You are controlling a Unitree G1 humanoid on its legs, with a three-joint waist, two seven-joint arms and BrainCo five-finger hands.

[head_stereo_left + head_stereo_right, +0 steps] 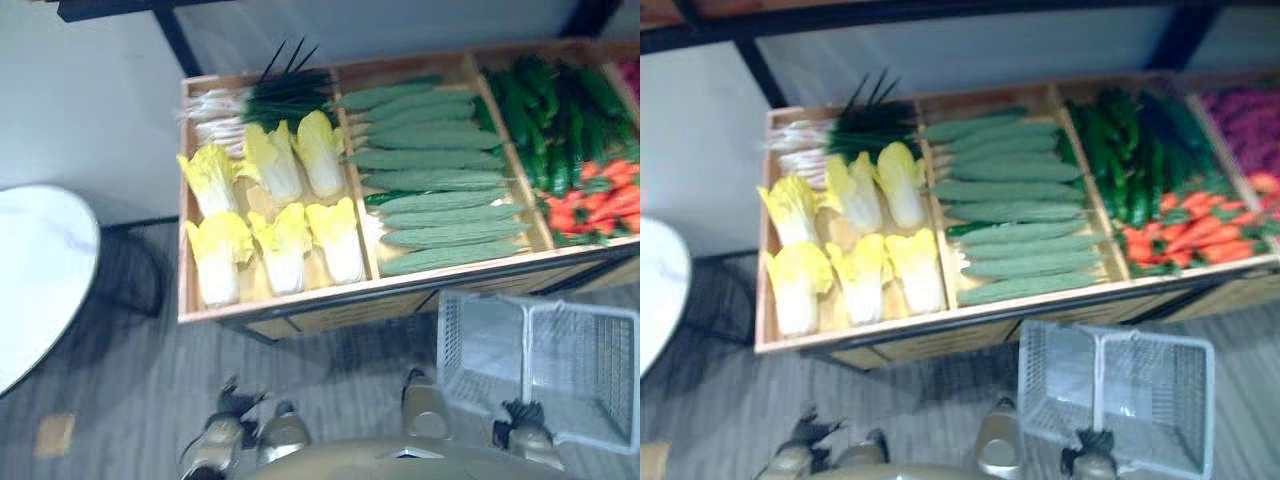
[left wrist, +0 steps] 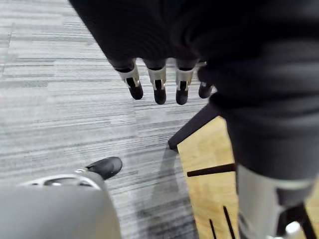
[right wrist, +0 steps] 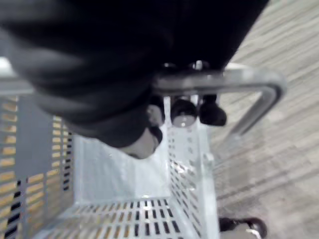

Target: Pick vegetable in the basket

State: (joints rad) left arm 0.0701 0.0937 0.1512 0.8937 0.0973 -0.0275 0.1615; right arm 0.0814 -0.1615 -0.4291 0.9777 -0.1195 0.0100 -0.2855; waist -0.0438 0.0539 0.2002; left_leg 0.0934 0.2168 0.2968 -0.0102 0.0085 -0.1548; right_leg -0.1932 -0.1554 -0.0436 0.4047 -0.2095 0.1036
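You see a shop's vegetable section here: a wooden display stand (image 1: 300, 300) with compartments holds rows of napa cabbages (image 1: 285, 250), green gourds (image 1: 440, 190) and orange-red vegetables (image 1: 600, 205). Before it, a white shopping basket (image 1: 580, 370) is over the grey carpet floor (image 2: 60, 114).

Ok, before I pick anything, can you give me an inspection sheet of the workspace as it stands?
Surface: wooden display stand, split into compartments.
Job's things: cabbages and green onions in the left compartment; ridged green gourds in the middle; dark green vegetables and red vegetables on the right. White basket in front of the stand, nothing seen inside.
Clutter: tan square on the floor.
Hands: left hand over the floor, fingers straight, holding nothing; right hand curled round the basket's handle.
Cables: a thin black one beside the left wrist.
Surroundings: white round table to the left; grey striped floor.
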